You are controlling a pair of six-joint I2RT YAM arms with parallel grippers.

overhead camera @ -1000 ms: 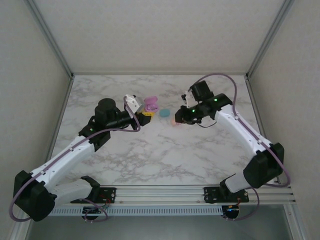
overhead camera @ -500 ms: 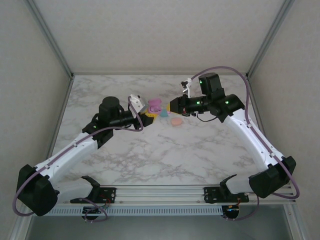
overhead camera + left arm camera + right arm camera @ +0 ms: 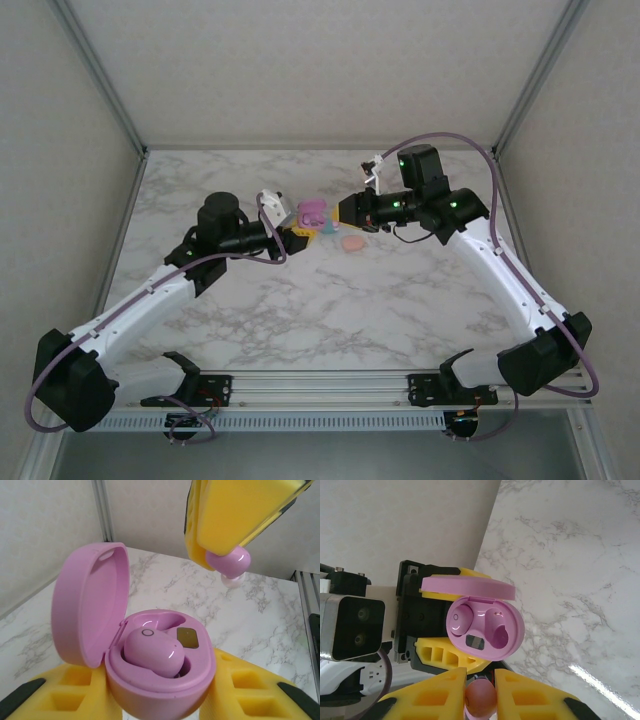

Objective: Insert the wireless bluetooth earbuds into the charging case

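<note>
Showing R tool (image 3: 480,694) pinching 1 pink earbud (image 3: 229,561) at 1 o'clock above open case (image 3: 161,700), clamped by L tool (image 3: 297,233); 2nd bud (image 3: 150,652) seated. Prob. light, slick, rounded: grip across body.

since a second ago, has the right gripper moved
Yes. The right gripper, shut on a pink earbud, has risen to beside the pink charging case in the left gripper.
</note>
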